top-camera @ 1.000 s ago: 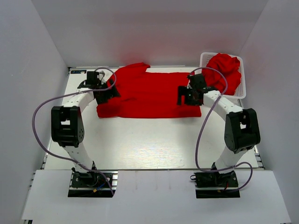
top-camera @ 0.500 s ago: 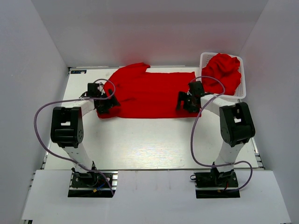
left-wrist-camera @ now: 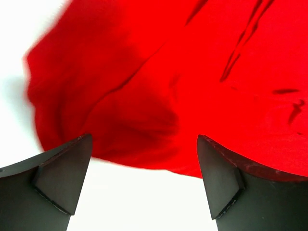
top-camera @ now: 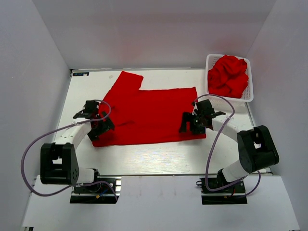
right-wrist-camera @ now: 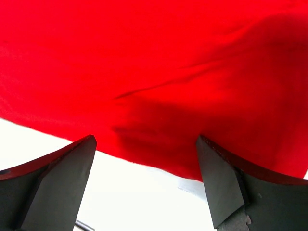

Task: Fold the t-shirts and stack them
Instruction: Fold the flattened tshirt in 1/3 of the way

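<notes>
One red t-shirt (top-camera: pixel 149 113) lies spread flat on the white table (top-camera: pixel 154 156), with one sleeve pointing to the far left. My left gripper (top-camera: pixel 98 129) is open at the shirt's near left corner. In the left wrist view its gripper (left-wrist-camera: pixel 144 138) straddles the hem of the shirt (left-wrist-camera: pixel 192 72) without holding it. My right gripper (top-camera: pixel 192 125) is open at the near right corner. In the right wrist view its gripper (right-wrist-camera: pixel 146 138) straddles the edge of the shirt (right-wrist-camera: pixel 144 57), also empty. More red t-shirts (top-camera: pixel 228 74) lie crumpled in the basket.
A white lattice basket (top-camera: pixel 250 91) stands at the far right corner of the table. White walls close in the table on the left, right and far sides. Bare table shows between the shirt's hem and the arm bases.
Both grippers moved toward the near edge and the shirt came with them, lying flatter and closer. The far left sleeve has spread out. Both jaws now stand open.
</notes>
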Robot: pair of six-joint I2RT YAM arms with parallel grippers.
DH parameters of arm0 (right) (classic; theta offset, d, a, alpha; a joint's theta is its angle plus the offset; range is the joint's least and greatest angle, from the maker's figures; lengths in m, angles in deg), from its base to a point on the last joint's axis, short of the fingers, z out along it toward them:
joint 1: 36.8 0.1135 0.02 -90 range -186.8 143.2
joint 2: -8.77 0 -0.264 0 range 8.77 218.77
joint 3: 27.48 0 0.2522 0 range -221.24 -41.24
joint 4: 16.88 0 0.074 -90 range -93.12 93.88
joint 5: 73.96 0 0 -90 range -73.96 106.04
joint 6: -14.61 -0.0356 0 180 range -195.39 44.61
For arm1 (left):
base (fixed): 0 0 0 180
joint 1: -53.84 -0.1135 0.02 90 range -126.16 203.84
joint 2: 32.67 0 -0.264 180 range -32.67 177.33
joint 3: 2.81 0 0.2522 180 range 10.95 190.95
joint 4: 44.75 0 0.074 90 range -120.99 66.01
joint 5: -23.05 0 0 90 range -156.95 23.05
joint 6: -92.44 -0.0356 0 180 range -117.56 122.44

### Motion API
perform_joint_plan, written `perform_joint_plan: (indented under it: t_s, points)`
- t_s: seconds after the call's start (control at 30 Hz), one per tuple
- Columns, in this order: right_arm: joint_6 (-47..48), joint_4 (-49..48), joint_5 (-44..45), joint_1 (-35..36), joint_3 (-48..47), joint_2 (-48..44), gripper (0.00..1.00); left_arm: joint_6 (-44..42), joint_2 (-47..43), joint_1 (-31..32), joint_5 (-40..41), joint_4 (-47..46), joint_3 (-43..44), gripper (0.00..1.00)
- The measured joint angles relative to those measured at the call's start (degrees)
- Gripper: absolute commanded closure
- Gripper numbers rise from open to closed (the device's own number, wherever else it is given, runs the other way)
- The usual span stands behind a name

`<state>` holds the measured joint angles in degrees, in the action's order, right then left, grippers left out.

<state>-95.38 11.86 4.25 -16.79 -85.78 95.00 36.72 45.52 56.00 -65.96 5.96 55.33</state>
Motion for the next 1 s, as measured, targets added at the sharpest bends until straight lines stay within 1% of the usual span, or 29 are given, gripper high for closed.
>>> perform_joint_plan:
  t_s: [0.07,0.2,0.37,0.4,0.43,0.53,0.63,0.67,0.7,0.77,0.87,0.93,1.0]
  points:
    - [0.90,1.64,-0.52,0.33,-0.61,0.02,0.10,-0.50,-1.73,0.22,1.70,2.27,1.97,0.00]
    - [2.29,4.07,-0.74,0.33,-3.72,0.42,0.10,-3.15,-0.96,1.70,3.54,3.41,9.14,0.00]
    - [3.02,4.37,-0.59,0.26,-5.86,2.23,0.10,-9.38,6.14,7.19,4.63,3.10,18.40,0.00]
    - [3.13,4.55,-0.50,0.26,-5.97,2.93,0.10,-11.06,8.09,8.50,4.37,2.58,19.30,0.04]
    - [3.28,4.66,-0.31,0.26,-6.01,3.63,0.10,-12.55,9.66,9.57,3.87,1.90,19.52,0.06]
    - [3.58,5.35,0.04,0.24,-6.45,5.22,0.10,-18.51,12.15,12.24,1.14,-1.40,16.96,0.06]
    - [3.72,5.57,0.48,0.24,-7.28,6.08,0.10,-24.06,10.62,12.79,-1.03,-4.50,11.93,0.06]
    - [3.69,5.77,0.48,0.22,-7.52,6.19,0.10,-25.73,9.53,12.70,-1.51,-5.31,10.49,0.03]
    - [3.74,5.84,0.52,0.22,-7.63,6.38,0.10,-27.15,8.41,12.68,-1.81,-6.03,9.49,0.03]
    - [3.76,6.01,0.55,0.22,-7.91,6.62,0.10,-30.10,6.01,12.55,-3.26,-7.89,8.35,0.03]
    - [3.74,6.27,0.55,0.22,-8.20,6.84,0.10,-32.35,6.12,12.61,-4.46,-10.80,8.37,0.03]
    - [3.74,6.29,0.59,0.20,-8.22,6.86,0.10,-33.97,7.78,12.66,-5.29,-12.24,8.41,0.09]
    - [3.74,6.32,0.76,0.20,-8.24,6.86,0.10,-35.21,9.86,12.70,-5.35,-12.66,8.52,0.11]
